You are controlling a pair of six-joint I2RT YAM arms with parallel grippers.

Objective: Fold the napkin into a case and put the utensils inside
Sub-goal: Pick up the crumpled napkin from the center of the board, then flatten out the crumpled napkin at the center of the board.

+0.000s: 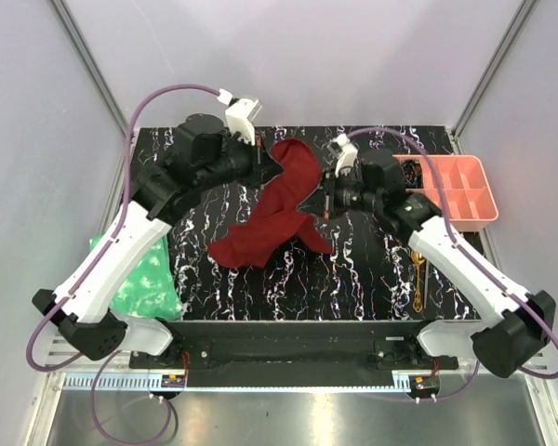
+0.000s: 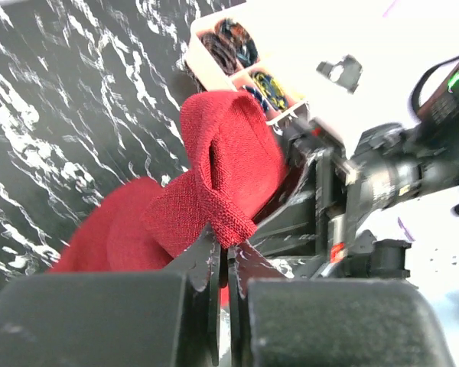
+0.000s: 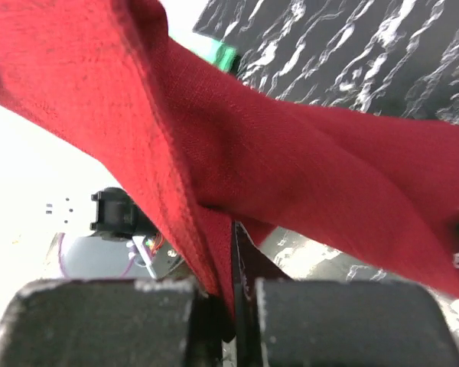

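Note:
The dark red napkin (image 1: pixel 277 206) hangs crumpled above the middle of the marbled table, stretched between both grippers. My left gripper (image 1: pixel 263 158) is shut on its far left edge; in the left wrist view the jaws pinch a corner of the napkin (image 2: pixel 214 191) at the gripper (image 2: pixel 226 248). My right gripper (image 1: pixel 322 198) is shut on the right edge; in the right wrist view the napkin (image 3: pixel 275 153) drapes over the gripper (image 3: pixel 228 264). Gold utensils (image 1: pixel 418 277) lie on the table at the right, near the right arm. No folded case shows.
A pink compartment tray (image 1: pixel 454 190) with dark coiled items stands at the back right; it also shows in the left wrist view (image 2: pixel 237 46). A bright green crinkled sheet (image 1: pixel 144 279) lies at the table's left edge. Grey walls enclose the table.

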